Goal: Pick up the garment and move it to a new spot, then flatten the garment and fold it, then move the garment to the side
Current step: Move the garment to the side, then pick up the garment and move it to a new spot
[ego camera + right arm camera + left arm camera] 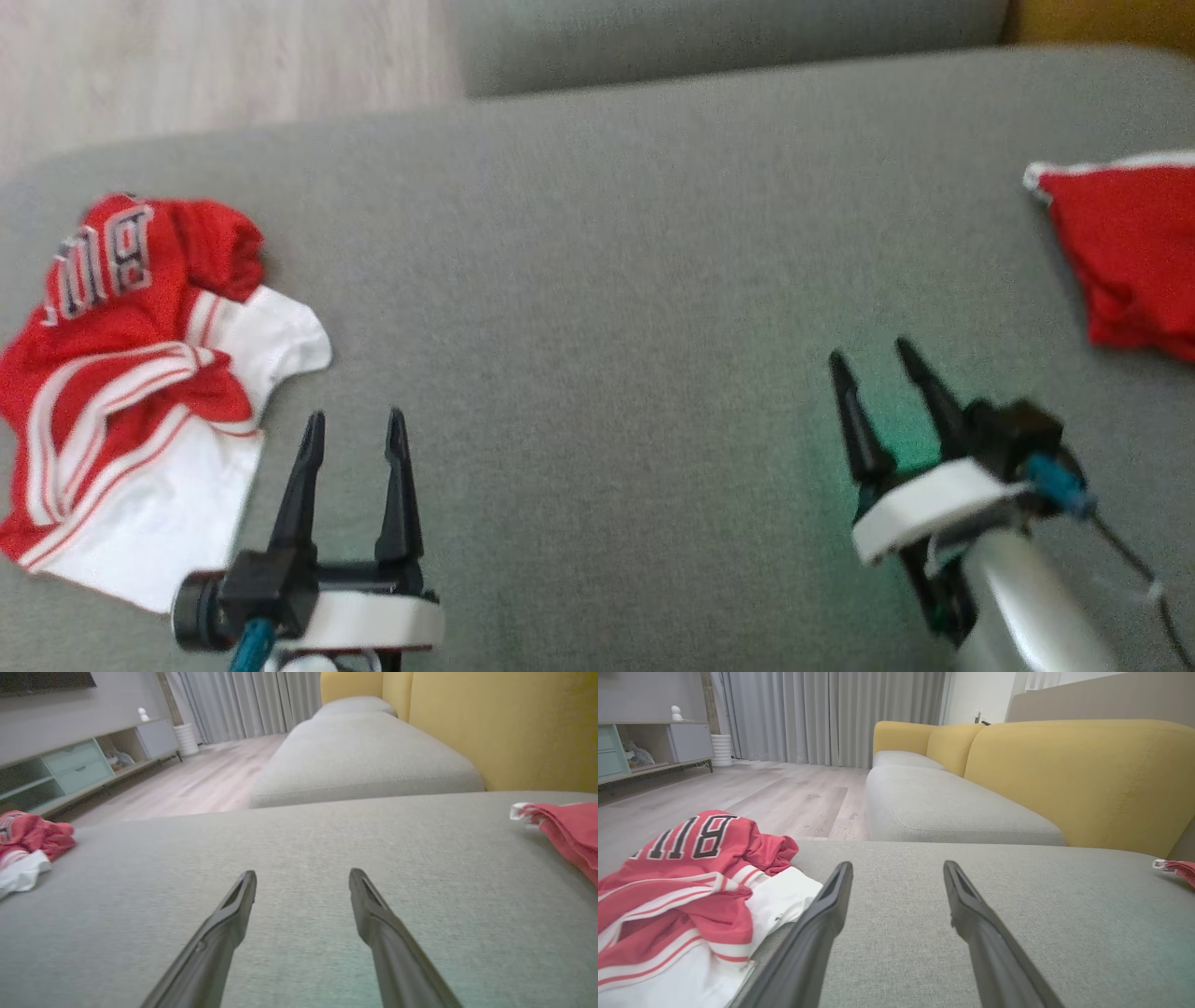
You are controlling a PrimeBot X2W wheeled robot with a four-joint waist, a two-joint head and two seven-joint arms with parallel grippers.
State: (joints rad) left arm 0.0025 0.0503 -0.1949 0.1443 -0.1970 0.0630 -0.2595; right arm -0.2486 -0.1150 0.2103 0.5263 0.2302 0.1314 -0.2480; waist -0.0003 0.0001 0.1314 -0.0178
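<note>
head view: both jaws spread wide over the sofa (607, 280), red-and-white garment (131, 373) crumpled at left.

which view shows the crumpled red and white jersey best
The head view: it looks down on nearly the whole jersey, lying on the grey cushion. The left wrist view has the jersey closer, lettering clearer, but cut off at the frame's edge. The right wrist view catches a small bit at its left edge.

The red garment (1125, 247) runs off my head view's right edge; lettering on the crumpled jersey (112, 373) is half folded under, but 'BU' is readable.
</note>
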